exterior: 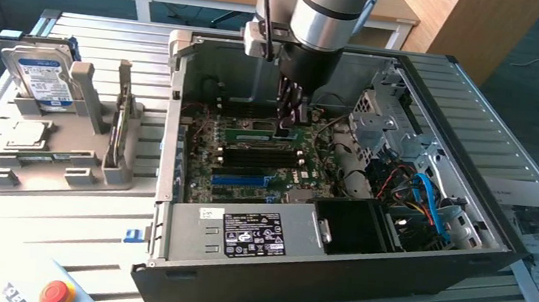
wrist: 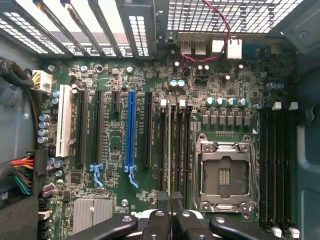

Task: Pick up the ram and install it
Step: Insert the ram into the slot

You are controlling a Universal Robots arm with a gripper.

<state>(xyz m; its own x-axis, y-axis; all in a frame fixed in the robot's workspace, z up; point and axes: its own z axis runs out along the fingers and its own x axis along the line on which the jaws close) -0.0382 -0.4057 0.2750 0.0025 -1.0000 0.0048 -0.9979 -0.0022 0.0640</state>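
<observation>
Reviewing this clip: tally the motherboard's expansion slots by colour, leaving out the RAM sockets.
White slot: 1
Blue slot: 1
Black slots (three long, one short): 4
Total: 6

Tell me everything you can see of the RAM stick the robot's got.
The RAM stick is long, straight and narrow. The wrist view catches it edge-on as a thin, pale yellow-green strip; it looks like rigid circuit board. The end effector pinches it near one end, and the rest reaches out over the dark memory slots beside the metal-framed processor socket, roughly in line with them. Whether it touches a slot, I can't tell.
</observation>
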